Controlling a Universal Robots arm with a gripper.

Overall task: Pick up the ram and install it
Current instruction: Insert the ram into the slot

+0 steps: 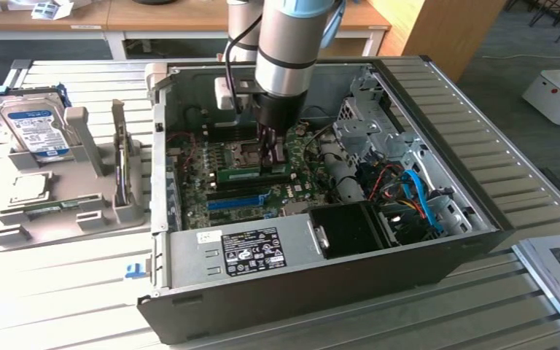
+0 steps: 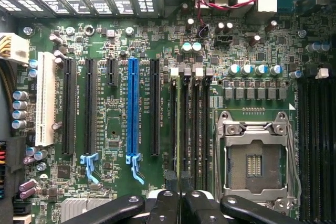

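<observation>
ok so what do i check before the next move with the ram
1. Grip: gripper shut on the ram: ok.
2. Alignment: in the wrist view the ram runs along a slot beside the cpu socket: ok.
3. Seating depth in the slot: cannot tell.
4. Slot latches open or shut: cannot tell.
5. Red cable away from that slot: ok.
</observation>
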